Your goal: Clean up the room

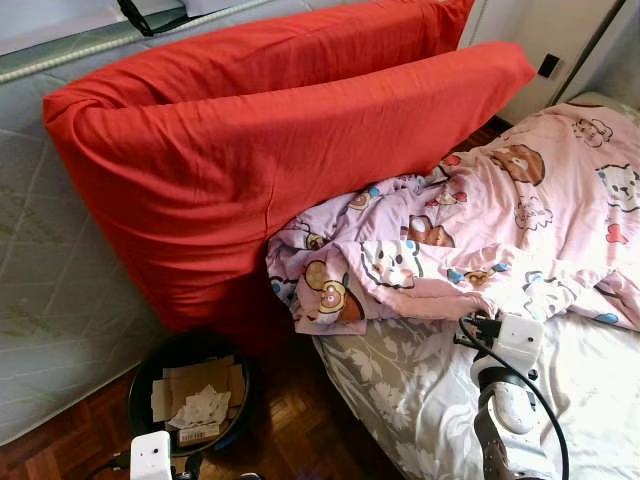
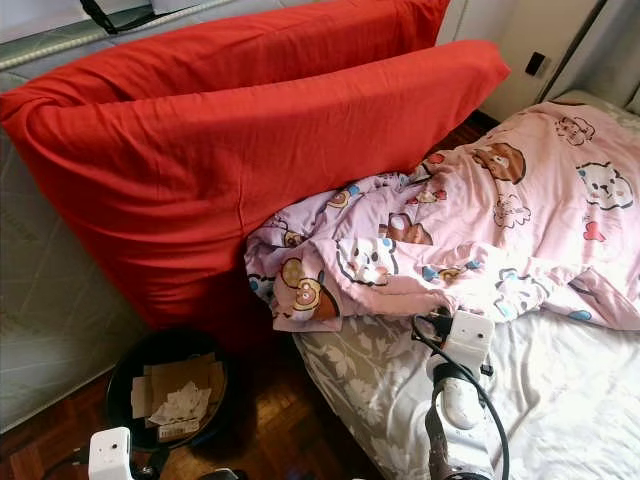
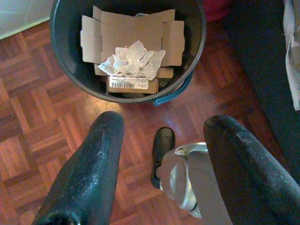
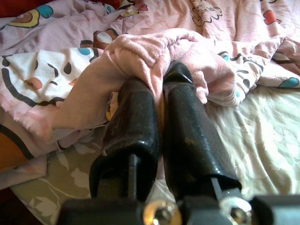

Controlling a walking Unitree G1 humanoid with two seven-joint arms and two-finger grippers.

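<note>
In your left eye view the pink blanket [image 1: 470, 230] lies crumpled across the bed [image 1: 400, 390], its long axis running from the near corner beside the red cushions [image 1: 250, 150] out toward the far right, with the bunched end hanging over the bed's edge by the cushions. Your right arm [image 1: 510, 420] rises from the lower edge, wrist bent forward over the grey floral sheet, reaching to the blanket's near hem. On the wooden floor [image 1: 300, 430] left of the bed stands a black bin [image 1: 140, 385] holding flattened cardboard [image 1: 195, 385] and crumpled paper [image 1: 205, 408]. Your right eye view gives the same layout: blanket hem just ahead of the right wrist, bin at lower left near the foot of the cushions. In your left wrist view the left gripper [image 3: 164, 154] hangs over the parquet with its two fingers spread wide and nothing between them; the bin sits beyond the tips, cardboard leaning against its inner wall, white paper on top, a labelled box beneath. In your right wrist view the right gripper [image 4: 161, 84] has its fingers pressed together on a fold of the blanket's hem, the pink cloth bunched over the tips, above the sheet
</note>
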